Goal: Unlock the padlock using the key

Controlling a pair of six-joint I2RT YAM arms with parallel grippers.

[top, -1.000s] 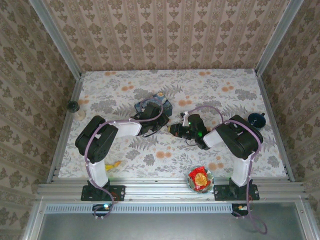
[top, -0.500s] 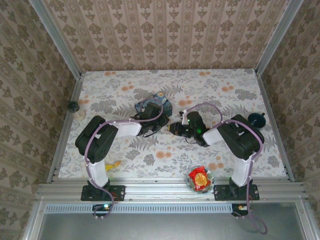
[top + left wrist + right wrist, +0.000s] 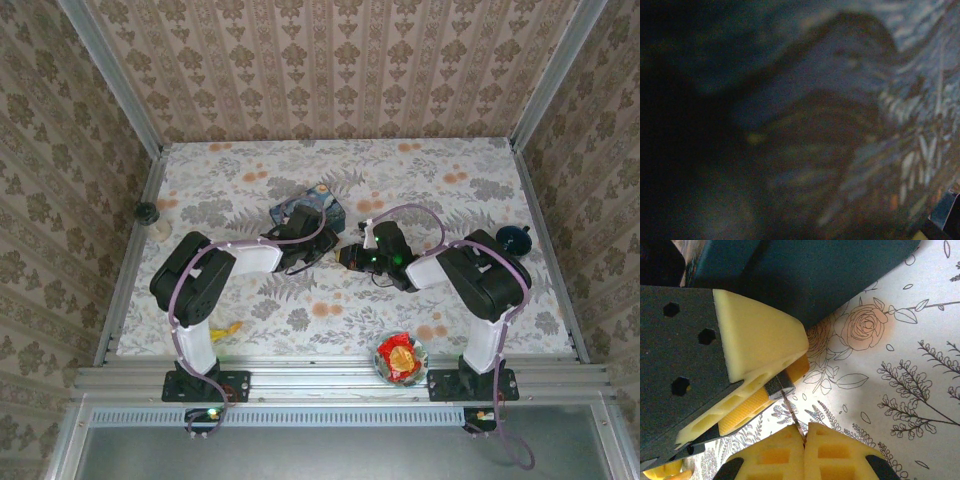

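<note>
While the right claw [image 3: 805, 432] pinches the thin silvery key [image 3: 792, 415], the left claw [image 3: 799, 356] clamps the tiny padlock [image 3: 779, 386] at its 11 o'clock, near the middle of the table [image 3: 250, 180], the blue tin [image 3: 322, 198] close by.

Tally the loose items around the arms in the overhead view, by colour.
Blue: 2 (tin, dark disc at the right edge)
Black: 1 (small piece at the left rail)
Yellow: 1 (scrap)
Red-and-yellow: 1 (wrapped item)
Total: 5
</note>
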